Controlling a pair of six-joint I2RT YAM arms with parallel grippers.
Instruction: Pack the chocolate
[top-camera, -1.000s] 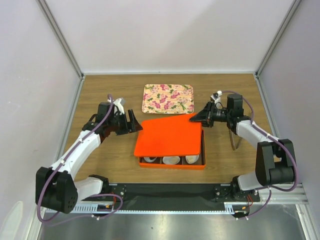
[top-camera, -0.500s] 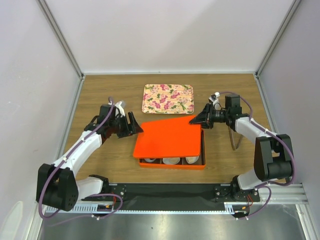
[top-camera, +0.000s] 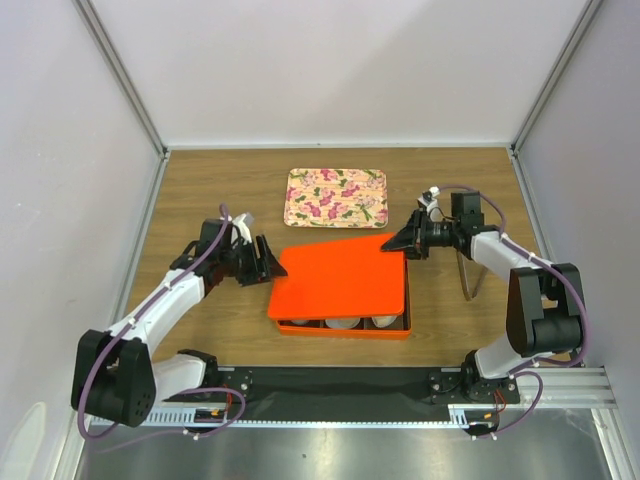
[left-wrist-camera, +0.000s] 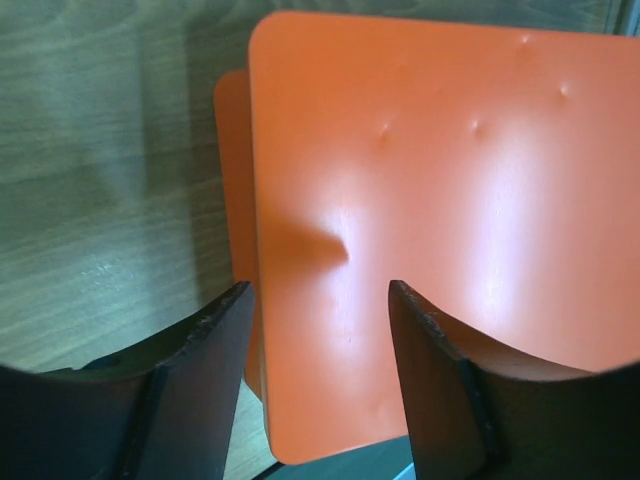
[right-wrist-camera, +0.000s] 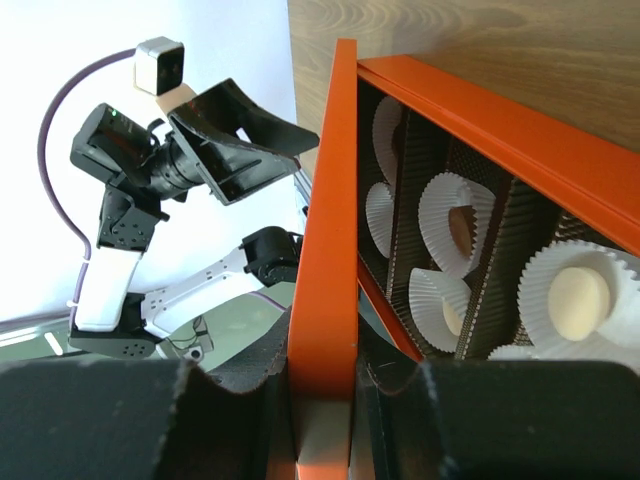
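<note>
None of the chocolate is seen on the bare desk (top-camera: 220, 190) or on the flowered tray (top-camera: 336, 197). It is judged to be inside the orange box (top-camera: 340, 331), where white paper cups (top-camera: 343, 321) are set in rows between dark corrugated dividers (right-wrist-camera: 420, 170). From the right wrist, tan or pale centres are glimpsed in a few cups, but whether these are chocolate cannot be told. The box is mostly covered by its orange lid (top-camera: 340, 275), which is laid askew and shifted toward the far side, so that the near row of three cups is left exposed. The lid's far right corner is pinched edge-on by the right claw (top-camera: 402, 243), and that end is held raised off the box wall. The left claw (top-camera: 268, 262) is spread at the lid's left edge, with a stretch of the lid framed between its fingers in the wrist view; contact cannot be confirmed. The lid's long axis is run left to right, between the two claws. Closing is judged to hinge on the lid being drawn toward the near edge and squared with the box before it is lowered.
</note>
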